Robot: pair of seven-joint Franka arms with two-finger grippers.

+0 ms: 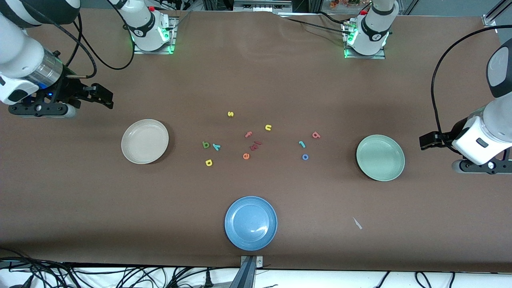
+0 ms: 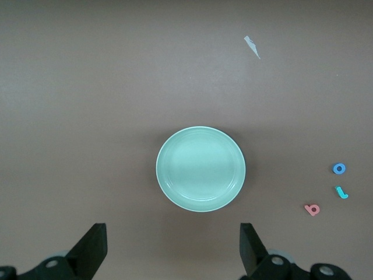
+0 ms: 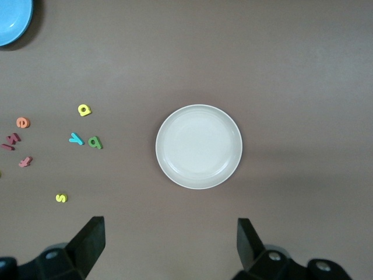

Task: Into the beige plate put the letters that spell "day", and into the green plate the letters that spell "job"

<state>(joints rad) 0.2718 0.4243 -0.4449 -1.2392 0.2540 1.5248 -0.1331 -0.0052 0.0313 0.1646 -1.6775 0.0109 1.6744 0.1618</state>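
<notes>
The empty beige plate (image 1: pixel 145 141) (image 3: pixel 199 146) lies toward the right arm's end, the empty green plate (image 1: pixel 380 157) (image 2: pixel 200 169) toward the left arm's end. Between them on the table lie the dark green "d" (image 1: pixel 206 145) (image 3: pixel 94 142), teal "y" (image 1: pixel 216 147) (image 3: pixel 76 139) and yellow "a" (image 1: pixel 209 162) (image 3: pixel 84 109). Closer to the green plate are the teal "j" (image 1: pixel 302 144) (image 2: pixel 341 192), blue "o" (image 1: pixel 305 157) (image 2: pixel 339 168) and pinkish-red "b" (image 1: pixel 316 135) (image 2: pixel 313 209). My right gripper (image 1: pixel 105 97) (image 3: pixel 169 224) hangs open beside the beige plate. My left gripper (image 1: pixel 425 141) (image 2: pixel 173 233) hangs open beside the green plate.
A blue plate (image 1: pixel 251 223) sits near the front edge. Spare letters lie mid-table: yellow "s" (image 1: pixel 230 114), yellow "n" (image 1: pixel 268 127), pink "f" (image 1: pixel 248 134), orange "e" (image 1: pixel 246 156), small red pieces (image 1: pixel 256 146). A paper scrap (image 1: pixel 357 223) lies nearer the camera than the green plate.
</notes>
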